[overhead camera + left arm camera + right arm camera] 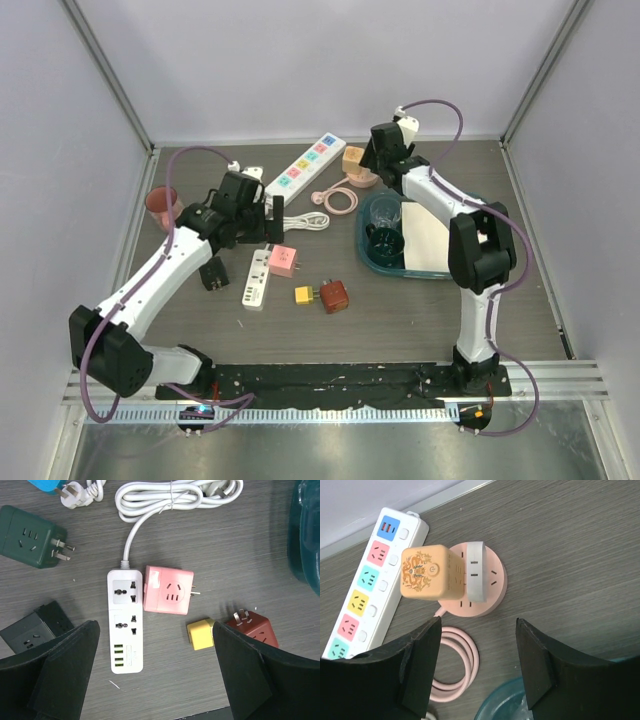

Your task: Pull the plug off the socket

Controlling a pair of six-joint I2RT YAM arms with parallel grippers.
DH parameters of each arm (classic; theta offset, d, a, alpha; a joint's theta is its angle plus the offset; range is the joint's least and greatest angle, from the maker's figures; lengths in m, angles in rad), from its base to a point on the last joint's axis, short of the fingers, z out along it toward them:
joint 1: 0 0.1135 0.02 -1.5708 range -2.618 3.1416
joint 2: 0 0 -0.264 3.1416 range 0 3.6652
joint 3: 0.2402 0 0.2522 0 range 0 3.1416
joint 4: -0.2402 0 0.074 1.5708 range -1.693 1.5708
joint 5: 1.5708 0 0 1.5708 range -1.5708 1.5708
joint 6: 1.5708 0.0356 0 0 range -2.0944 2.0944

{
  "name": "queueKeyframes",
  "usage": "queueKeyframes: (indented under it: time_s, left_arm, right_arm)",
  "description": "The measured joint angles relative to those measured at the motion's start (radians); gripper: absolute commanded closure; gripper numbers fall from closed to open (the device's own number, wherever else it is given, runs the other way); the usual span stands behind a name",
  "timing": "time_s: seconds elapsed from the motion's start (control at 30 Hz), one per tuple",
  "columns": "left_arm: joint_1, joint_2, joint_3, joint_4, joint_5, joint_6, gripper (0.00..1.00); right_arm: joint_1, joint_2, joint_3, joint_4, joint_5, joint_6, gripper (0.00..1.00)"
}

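A round pink socket (pixel 492 587) lies at the back of the table (pixel 358 180). An orange cube plug (pixel 425 573) and a white plug (pixel 475 572) sit plugged into its top. My right gripper (pixel 477 665) is open and empty, hovering above and just in front of the socket (pixel 385 150). My left gripper (pixel 155 675) is open and empty over the table's middle left (pixel 268 215). Below it lie a small white power strip (pixel 125 625) and a pink adapter (pixel 167 590) touching the strip's right side.
A long white strip with coloured outlets (pixel 365 585) lies left of the socket, and its pink cord coil (pixel 457 665) in front. A teal tray (pixel 372 255) holds cups. Yellow (pixel 200 634), red (pixel 255 630), dark green (pixel 27 542) and black (pixel 30 630) adapters lie around.
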Motion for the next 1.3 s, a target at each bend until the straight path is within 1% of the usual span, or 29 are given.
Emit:
queueKeyframes:
  time_s: [0.13, 0.3, 0.6, 1.03, 1.1, 1.17, 1.23, 1.27, 1.3]
  left_arm:
    - [0.0, -0.014, 0.0, 0.0, 0.018, 0.0, 0.0]
    - [0.0, -0.043, 0.0, 0.006, 0.05, -0.001, 0.0]
    - [0.0, -0.056, 0.0, 0.019, 0.082, -0.001, 0.0]
    - [0.0, -0.056, 0.0, 0.02, 0.085, 0.0, 0.0]
    - [0.0, -0.056, -0.002, 0.02, 0.085, 0.0, 0.0]
    - [0.0, -0.056, -0.002, 0.019, 0.085, 0.0, 0.0]
    - [0.0, -0.056, -0.002, 0.02, 0.084, 0.0, 0.0]
    - [0.0, -0.056, -0.002, 0.02, 0.083, 0.0, 0.0]
    - [0.0, -0.056, -0.002, 0.02, 0.082, 0.0, 0.0]
  right_arm:
    - [-0.011, 0.079, 0.075, -0.019, -0.016, -0.004, 0.34]
    - [-0.013, 0.185, 0.208, -0.052, -0.014, -0.016, 0.35]
    - [-0.017, 0.201, 0.215, -0.058, 0.031, -0.034, 0.43]
    - [-0.025, 0.285, 0.245, -0.059, 0.01, -0.02, 0.45]
    - [-0.027, 0.302, 0.259, -0.057, 0.01, -0.021, 0.55]
    - [-0.03, 0.311, 0.26, -0.057, 0.007, -0.024, 0.58]
    - [-0.032, 0.314, 0.26, -0.055, -0.006, -0.026, 0.59]
    - [-0.034, 0.315, 0.261, -0.052, -0.013, -0.027, 0.66]
    - [-0.035, 0.316, 0.264, -0.051, -0.018, -0.027, 0.72]
